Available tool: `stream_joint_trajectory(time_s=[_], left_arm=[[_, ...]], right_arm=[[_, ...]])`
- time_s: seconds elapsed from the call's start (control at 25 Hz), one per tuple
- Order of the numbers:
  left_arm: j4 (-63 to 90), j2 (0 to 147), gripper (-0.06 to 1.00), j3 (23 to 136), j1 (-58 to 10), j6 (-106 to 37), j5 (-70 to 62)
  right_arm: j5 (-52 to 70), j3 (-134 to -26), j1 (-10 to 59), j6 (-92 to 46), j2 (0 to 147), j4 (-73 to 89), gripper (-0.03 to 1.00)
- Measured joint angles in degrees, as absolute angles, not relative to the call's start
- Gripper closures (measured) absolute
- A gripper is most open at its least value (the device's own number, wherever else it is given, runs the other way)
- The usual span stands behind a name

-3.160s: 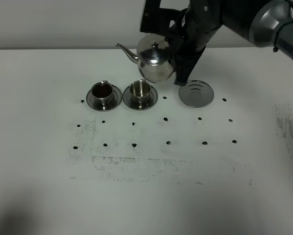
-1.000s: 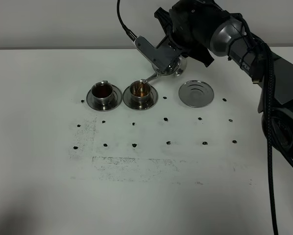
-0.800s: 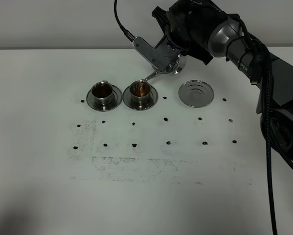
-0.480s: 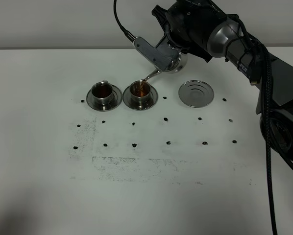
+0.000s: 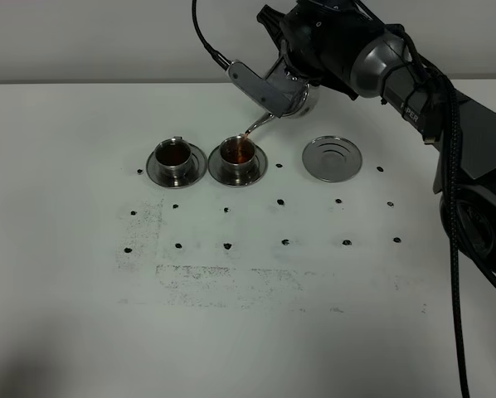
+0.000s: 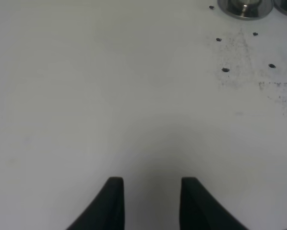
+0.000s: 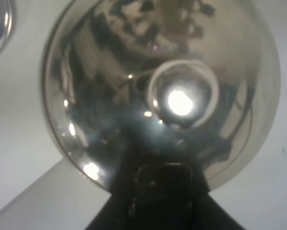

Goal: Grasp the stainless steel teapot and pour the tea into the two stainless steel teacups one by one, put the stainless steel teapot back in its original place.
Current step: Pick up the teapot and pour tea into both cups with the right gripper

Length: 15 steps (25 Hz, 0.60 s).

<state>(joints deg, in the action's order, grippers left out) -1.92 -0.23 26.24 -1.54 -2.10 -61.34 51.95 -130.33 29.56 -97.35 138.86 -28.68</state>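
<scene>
The stainless steel teapot (image 5: 274,91) hangs tilted above the table, spout down to the left. A thin stream of tea (image 5: 248,137) runs from the spout into the right teacup (image 5: 239,154), which holds reddish-brown liquid. The left teacup (image 5: 174,156) on its saucer holds dark tea. My right gripper (image 5: 308,83) is shut on the teapot's handle; in the right wrist view the pot's shiny body (image 7: 158,91) fills the picture above the gripper (image 7: 162,191). The round steel disc (image 5: 332,157) lies bare to the right of the cups. My left gripper (image 6: 152,191) hovers over bare table, fingers apart, holding nothing.
Rows of small black dots (image 5: 283,201) mark the white table in front of the cups. A scuffed grey patch (image 5: 223,282) lies nearer the front. The right arm's black cable (image 5: 455,249) hangs at the right side. A saucer rim (image 6: 244,7) shows in the left wrist view.
The teapot has come down slightly and tipped further, bringing its spout to the right cup, and the tea in that cup has risen. The left gripper has not moved.
</scene>
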Motion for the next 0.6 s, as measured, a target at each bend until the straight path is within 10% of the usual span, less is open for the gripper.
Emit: stream_joint_trajectory(time_s=[0.6], left_arm=[[-1.9,-0.2,0.66,26.2,-1.5,-2.1,-61.3]], right_arm=[[51.9,-130.3,29.6,-97.1,138.9,-29.1,0.75]])
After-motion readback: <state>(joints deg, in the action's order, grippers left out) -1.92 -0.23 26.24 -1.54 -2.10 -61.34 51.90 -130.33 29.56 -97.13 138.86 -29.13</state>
